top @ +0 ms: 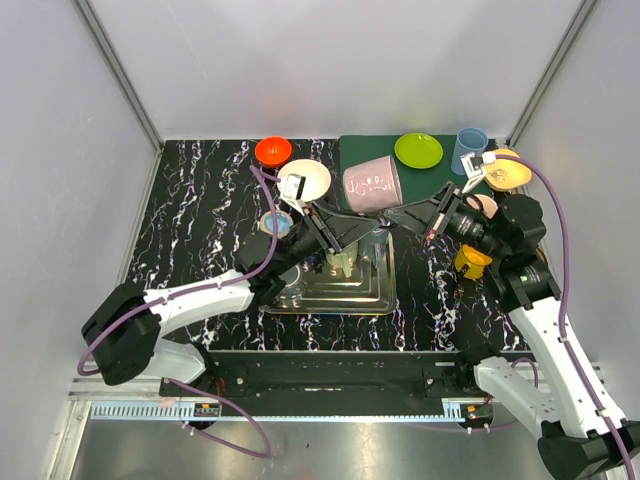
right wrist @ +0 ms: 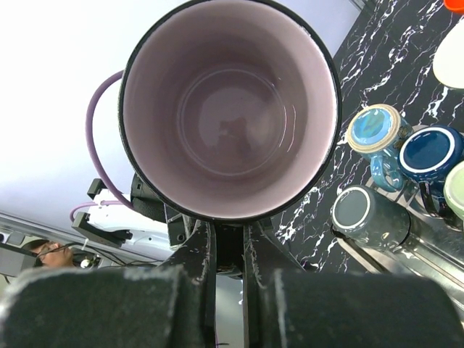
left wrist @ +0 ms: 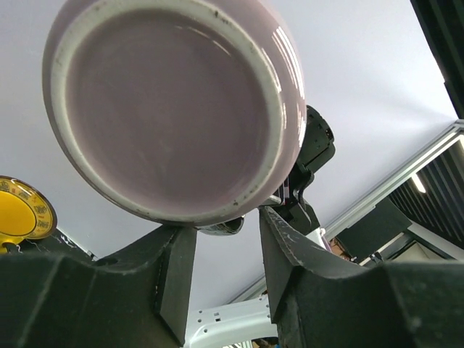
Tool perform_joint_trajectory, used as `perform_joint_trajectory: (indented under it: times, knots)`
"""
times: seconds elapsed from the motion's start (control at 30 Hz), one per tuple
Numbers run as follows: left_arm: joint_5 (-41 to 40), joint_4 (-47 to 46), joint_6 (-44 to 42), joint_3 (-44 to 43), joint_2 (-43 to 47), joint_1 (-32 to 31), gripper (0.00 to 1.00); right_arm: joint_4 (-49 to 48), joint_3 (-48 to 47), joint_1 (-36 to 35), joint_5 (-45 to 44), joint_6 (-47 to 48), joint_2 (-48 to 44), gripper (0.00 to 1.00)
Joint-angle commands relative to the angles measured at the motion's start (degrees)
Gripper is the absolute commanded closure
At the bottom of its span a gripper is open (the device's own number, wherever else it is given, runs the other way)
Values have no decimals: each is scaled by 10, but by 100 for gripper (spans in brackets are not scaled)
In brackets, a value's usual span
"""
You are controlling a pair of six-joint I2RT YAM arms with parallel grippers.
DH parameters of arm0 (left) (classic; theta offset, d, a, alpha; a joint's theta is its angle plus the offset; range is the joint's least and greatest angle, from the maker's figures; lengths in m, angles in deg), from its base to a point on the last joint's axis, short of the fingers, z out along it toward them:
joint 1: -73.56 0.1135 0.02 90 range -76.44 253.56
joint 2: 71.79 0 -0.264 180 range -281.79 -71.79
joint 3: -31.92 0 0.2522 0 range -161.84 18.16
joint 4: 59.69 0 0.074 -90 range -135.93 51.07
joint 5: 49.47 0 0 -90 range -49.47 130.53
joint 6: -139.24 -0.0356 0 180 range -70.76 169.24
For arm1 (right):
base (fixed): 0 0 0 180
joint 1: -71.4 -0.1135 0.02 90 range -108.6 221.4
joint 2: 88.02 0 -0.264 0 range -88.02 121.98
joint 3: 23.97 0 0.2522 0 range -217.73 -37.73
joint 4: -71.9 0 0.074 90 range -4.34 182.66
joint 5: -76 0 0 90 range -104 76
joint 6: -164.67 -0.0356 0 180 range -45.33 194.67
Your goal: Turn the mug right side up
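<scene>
The shiny pink mug [top: 372, 185] is up in the air, lying on its side above the far end of the metal tray [top: 350, 296]. The right gripper [right wrist: 228, 233] pinches the mug's lower edge, its jaws almost together. The left gripper [left wrist: 226, 226] has its jaws spread, just under the mug's bottom.

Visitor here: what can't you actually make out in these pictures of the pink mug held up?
1) Lettering on the mug: top view, too small to read.
2) Where the handle is: both wrist views, the mug's body and the jaws cover it.
3) Whether the left jaws pinch the mug: left wrist view, its base blocks the contact.
4) Tray contents: top view, the left arm crosses them.
</scene>
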Motion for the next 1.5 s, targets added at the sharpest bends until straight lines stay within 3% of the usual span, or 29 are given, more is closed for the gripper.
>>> perform_joint_trajectory:
  times: [0.0, 0.13, 0.27, 0.37, 0.43, 0.53, 0.6, 0.63, 0.77, 0.93, 1.03, 1.07, 1.2, 1.37, 1.47]
  knots:
    - [-7, -93, -2, -42, 3, -4, 59, -10, 2, -18, 19, 26, -8, 100]
    - [-24, -99, -4, -40, 10, -4, 70, 6, 8, -25, 17, 38, -16, 100]
    - [-31, -108, 3, -43, 16, 1, 72, 31, 13, -33, 12, 60, -19, 100]
    - [-30, -116, 17, -48, 17, 3, 65, 48, 16, -37, 8, 80, -23, 100]
    - [-29, -120, 27, -50, 17, 4, 52, 67, 14, -39, 2, 97, -25, 100]
    - [-31, -125, 38, -51, 17, 4, 45, 80, 15, -42, -3, 112, -28, 100]
    - [-28, -139, 46, -52, 13, 4, 51, 86, 18, -43, -5, 123, -28, 100]
    - [-27, -146, 49, -54, 10, 4, 65, 88, 19, -43, -5, 126, -29, 100]
    - [-32, -170, 62, -50, 3, 7, 100, 90, 28, -45, 8, 141, -30, 100]
    - [-16, -153, 52, -48, 18, 12, 100, 105, 32, -48, 14, 159, -42, 100]
    - [21, -43, -7, -68, 46, 11, 100, 133, 18, -48, -4, 171, -43, 100]
    - [27, -1, -31, -70, 68, 10, 100, 142, 13, -48, -8, 176, -41, 88]
    - [22, 197, -174, -55, 138, -1, 100, 171, -13, -48, -20, 183, -40, 62]
    - [-30, 399, -288, -37, 247, -21, 100, 202, -38, -48, -37, 202, -33, 40]
    - [-119, 572, -357, -43, 306, -45, 100, 258, -61, -48, -81, 234, -35, 27]
